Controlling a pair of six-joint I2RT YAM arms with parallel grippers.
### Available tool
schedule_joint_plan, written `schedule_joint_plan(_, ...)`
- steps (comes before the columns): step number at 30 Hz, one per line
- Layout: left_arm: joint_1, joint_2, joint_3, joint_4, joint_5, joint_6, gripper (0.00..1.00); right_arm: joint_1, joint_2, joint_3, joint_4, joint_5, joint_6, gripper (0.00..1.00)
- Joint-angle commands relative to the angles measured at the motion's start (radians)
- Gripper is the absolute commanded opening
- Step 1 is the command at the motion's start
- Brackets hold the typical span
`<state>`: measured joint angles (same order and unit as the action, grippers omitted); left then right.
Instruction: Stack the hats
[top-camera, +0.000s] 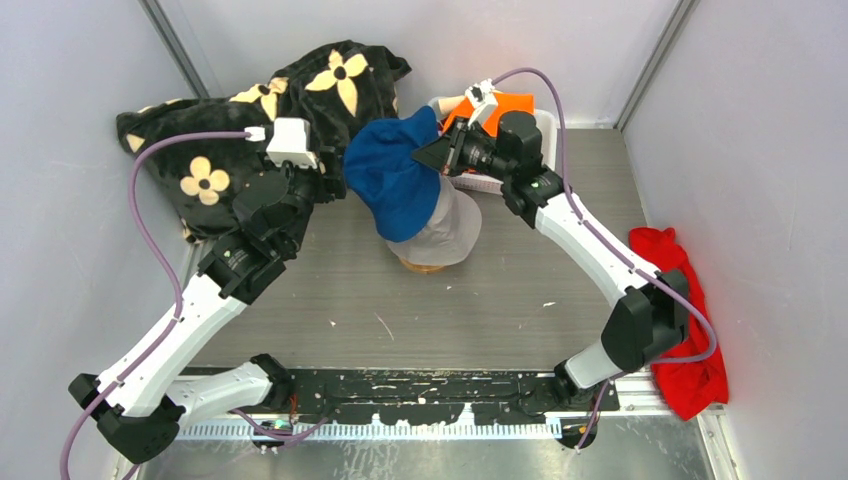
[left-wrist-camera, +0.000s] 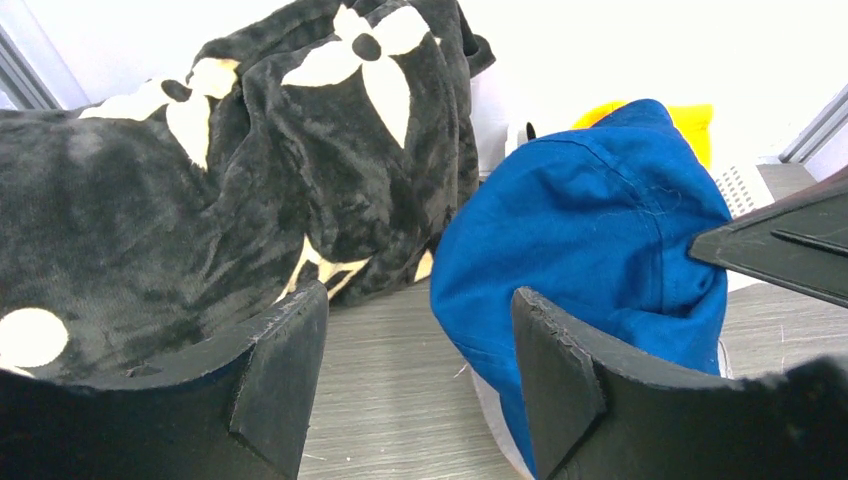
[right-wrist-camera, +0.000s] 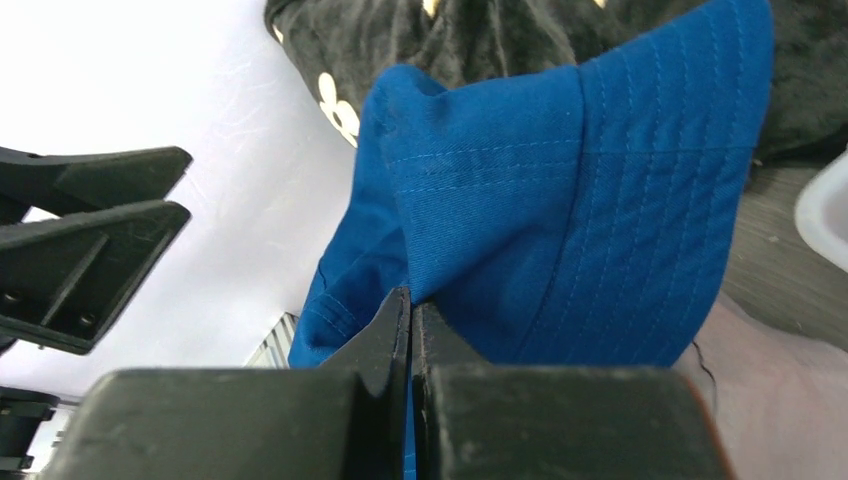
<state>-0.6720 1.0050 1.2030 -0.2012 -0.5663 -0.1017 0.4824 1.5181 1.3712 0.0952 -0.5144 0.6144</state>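
Right pincer was clamped on the blue hat, draped over the grey hat on the table at mid-frame; left pincer gaped, empty. Orange hat upper centre looked unstacked.

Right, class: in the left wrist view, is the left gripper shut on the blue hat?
No, the left gripper stands open, with bare table between its fingers and the blue hat not pinched.
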Motion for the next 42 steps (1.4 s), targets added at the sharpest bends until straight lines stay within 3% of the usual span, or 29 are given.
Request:
schedule_joint_plan(1,0.005,-0.011,-0.003,0.031,-0.002,-0.018,0.67,-0.027,-0.084,-0.036,-0.017,0.007,-0.036,0.01)
schedule_joint_plan(26,0.006,0.039,-0.005,0.041,0.011,-0.031,0.67,-0.139,-0.223,-0.269,-0.065,0.011,-0.046,0.01)
schedule_joint_plan(42,0.009,0.168,0.005,0.074,0.002,-0.050,0.67,-0.213,-0.241,-0.353,-0.084,0.007,-0.059,0.01)
